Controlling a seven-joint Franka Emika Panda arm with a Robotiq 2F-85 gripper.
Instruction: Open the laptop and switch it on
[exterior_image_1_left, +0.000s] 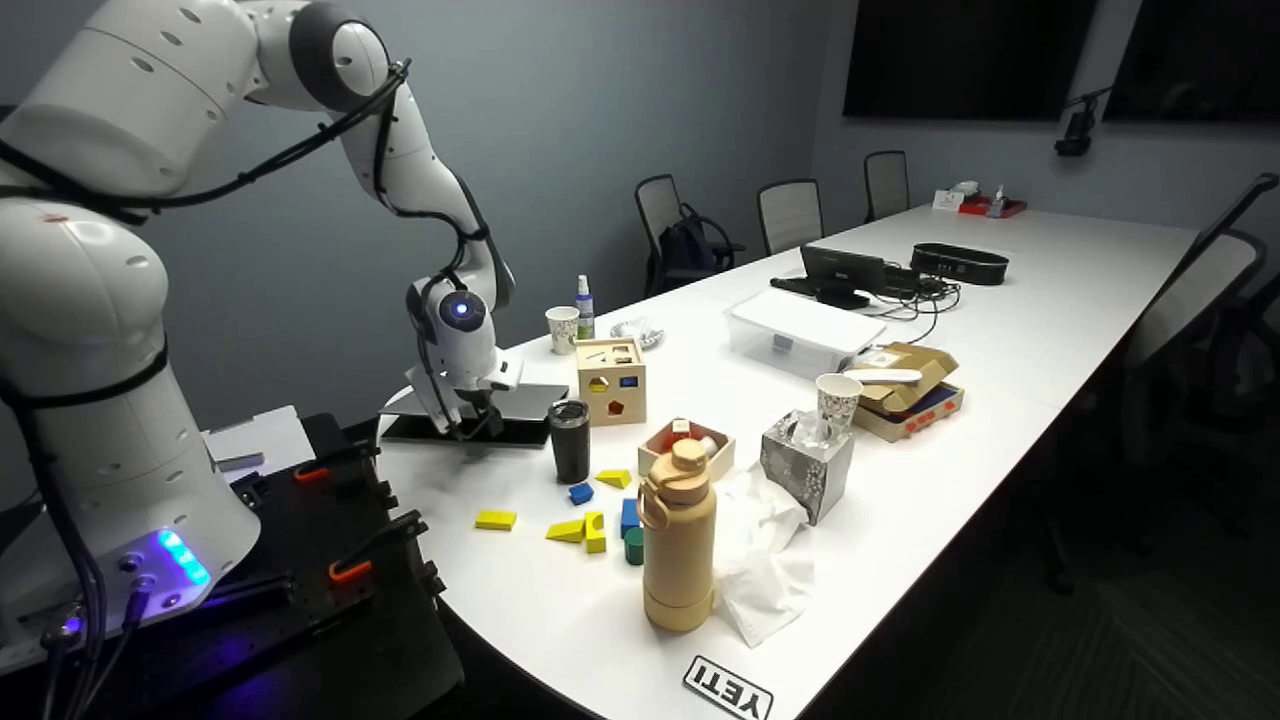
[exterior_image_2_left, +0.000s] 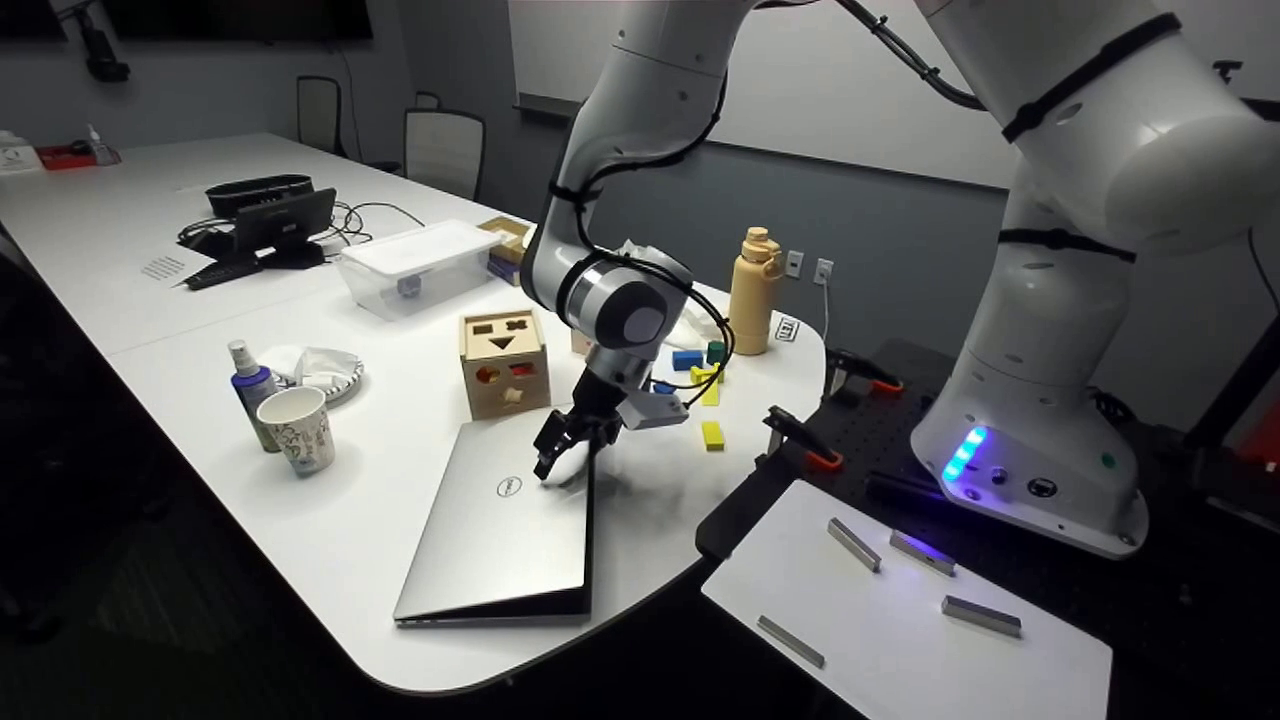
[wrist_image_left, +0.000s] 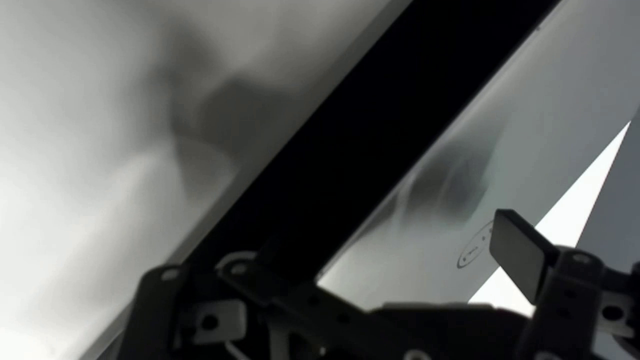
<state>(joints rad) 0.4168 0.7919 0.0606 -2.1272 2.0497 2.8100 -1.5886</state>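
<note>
The laptop is a silver Dell with its lid (exterior_image_2_left: 500, 545) raised part way, leaving a dark wedge-shaped gap along the side toward the robot base. The lid (exterior_image_1_left: 530, 402) also shows in an exterior view, above the black gap. My gripper (exterior_image_2_left: 577, 447) is at that raised edge, with one finger over the lid's outer face; it also shows in an exterior view (exterior_image_1_left: 482, 418). In the wrist view my gripper (wrist_image_left: 385, 260) is spread wide, with the lid (wrist_image_left: 425, 255) passing between the fingers. The other fingertip is lost in the dark gap. The keyboard and power button are hidden.
A wooden shape box (exterior_image_2_left: 505, 385) stands close beside the laptop. A black tumbler (exterior_image_1_left: 570, 445) stands near the laptop's corner. Several coloured blocks (exterior_image_1_left: 565, 530), a tan bottle (exterior_image_1_left: 680, 540), a paper cup (exterior_image_2_left: 298, 430) and a spray bottle (exterior_image_2_left: 252, 390) are on the white table (exterior_image_2_left: 400, 400).
</note>
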